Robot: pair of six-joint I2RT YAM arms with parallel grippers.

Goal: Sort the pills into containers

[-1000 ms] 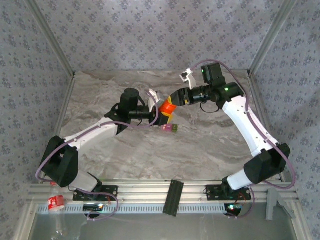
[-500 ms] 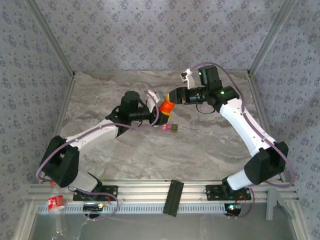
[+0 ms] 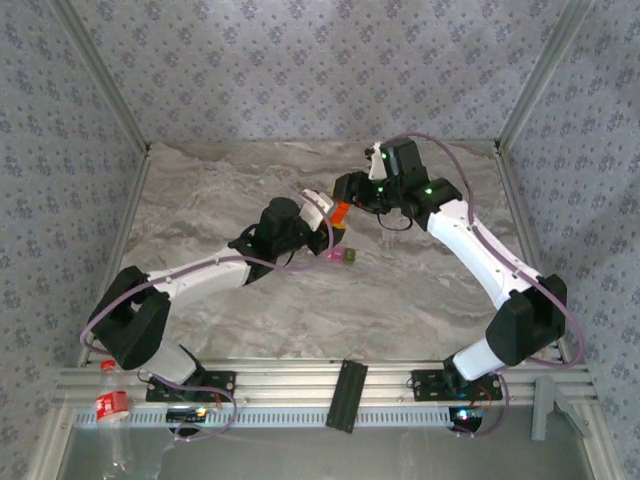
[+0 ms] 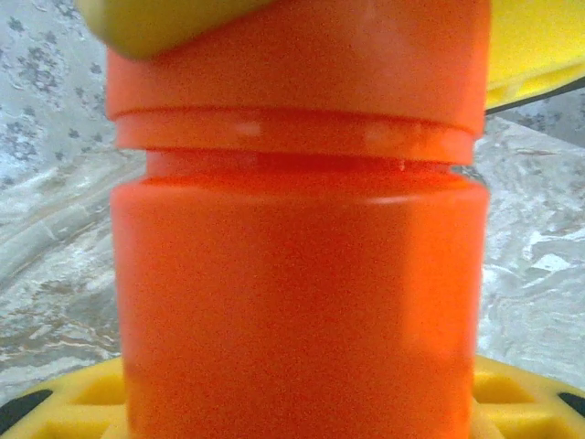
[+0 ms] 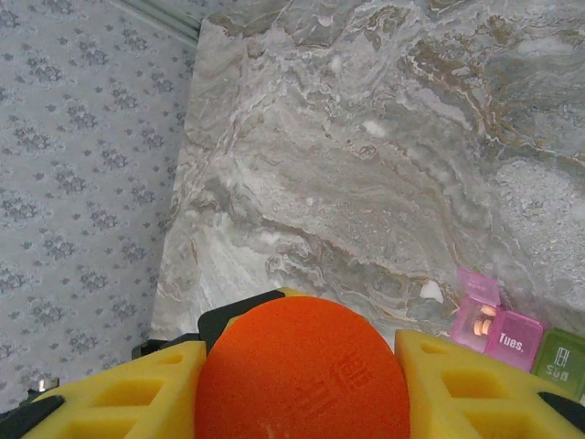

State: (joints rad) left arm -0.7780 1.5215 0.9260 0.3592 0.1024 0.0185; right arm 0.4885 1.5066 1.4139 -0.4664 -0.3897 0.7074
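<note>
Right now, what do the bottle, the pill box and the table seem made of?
Bottle: matte orange plastic, judging by its moulded ridges. Pill box: glossy translucent plastic, with tinted pink and green lids. Table: grey veined marble look, possibly stone or a printed sheet.

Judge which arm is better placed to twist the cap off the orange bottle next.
Right. The right gripper has its yellow fingers on either side of the orange cap from above, so it can likely turn it. The left gripper clamps the bottle lower down, serving as the brace.

"Tues." on pink compartment (image 5: 516, 342)
</note>
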